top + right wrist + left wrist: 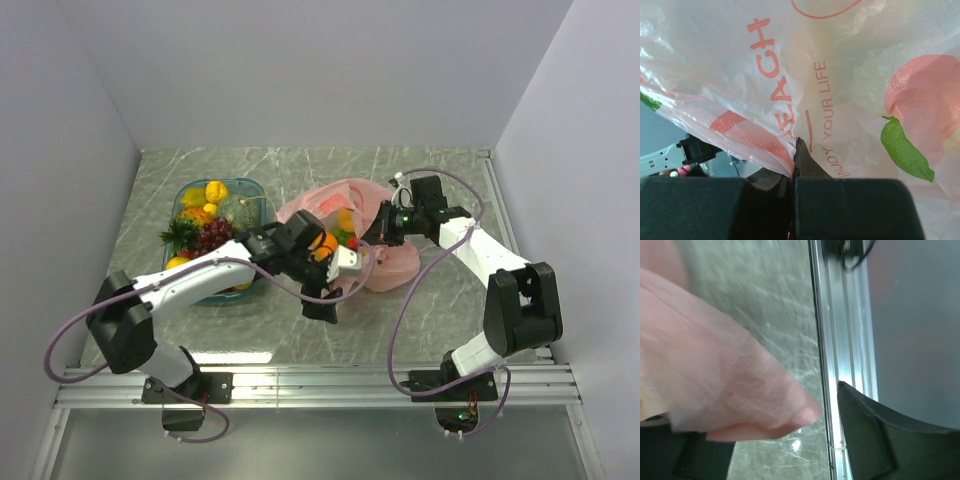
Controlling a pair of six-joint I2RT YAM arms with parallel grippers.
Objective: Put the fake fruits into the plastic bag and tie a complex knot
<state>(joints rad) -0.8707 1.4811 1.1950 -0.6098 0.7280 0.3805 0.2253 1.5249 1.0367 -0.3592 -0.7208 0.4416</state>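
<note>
Plastic bag (pixel 392 262) sits mid-table, its near fold by the wide-open left gripper (pixel 325 300), its far rim pinched in the right gripper (pixel 795 150), apparently to spread the mouth for fake fruits (pixel 213 191) in the teal tray (pixel 252 186) toward the left edge.

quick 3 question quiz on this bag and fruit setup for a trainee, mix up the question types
1. True or false: the right gripper is shut on the plastic bag.
2. In the top view, on which side of the bag does the teal tray of fake fruits lie? A: left. B: right. C: on top of it.
3. Fill in: in the right wrist view, the slogan printed on the bag reads "enjoy your ____".

Key: 1 true; 2 A; 3 life.
</note>
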